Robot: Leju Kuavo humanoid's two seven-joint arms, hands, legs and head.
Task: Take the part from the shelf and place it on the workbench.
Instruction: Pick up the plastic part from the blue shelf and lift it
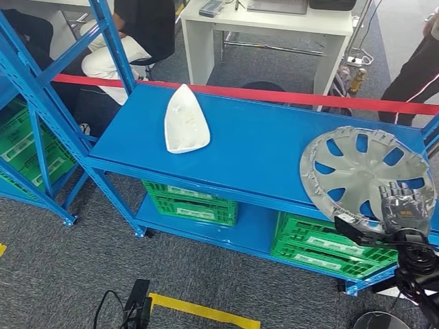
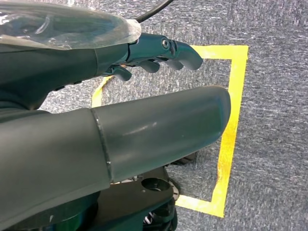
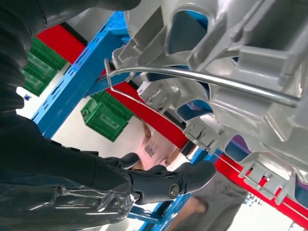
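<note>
A silver wheel cover (image 1: 362, 175) lies flat at the right end of the blue shelf (image 1: 248, 147), its rim jutting slightly past the front edge — the part nearest the robot. The right robot hand (image 1: 402, 209) is raised at the cover's near edge, dark fingers (image 1: 398, 190) overlapping the rim; the right wrist view looks up at the ribbed underside and its wire ring (image 3: 203, 79), with fingers (image 3: 181, 178) spread just below and seemingly apart from it, so whether the cover is actually gripped cannot be told. The cover is round, with no long axis; the reach runs forward and up from the right arm, clearly the nearer one. The left robot hand (image 2: 156, 53) hangs over grey carpet and a yellow tape square (image 2: 232, 120), fingers loosely curled around nothing. A white, triangular shell (image 1: 185, 120) rests well apart, toward the shelf's left. Below, green crates (image 1: 188, 202) sit on the lower tier — contents not discernible. A person sits behind the shelf near a white desk (image 1: 269, 31).
</note>
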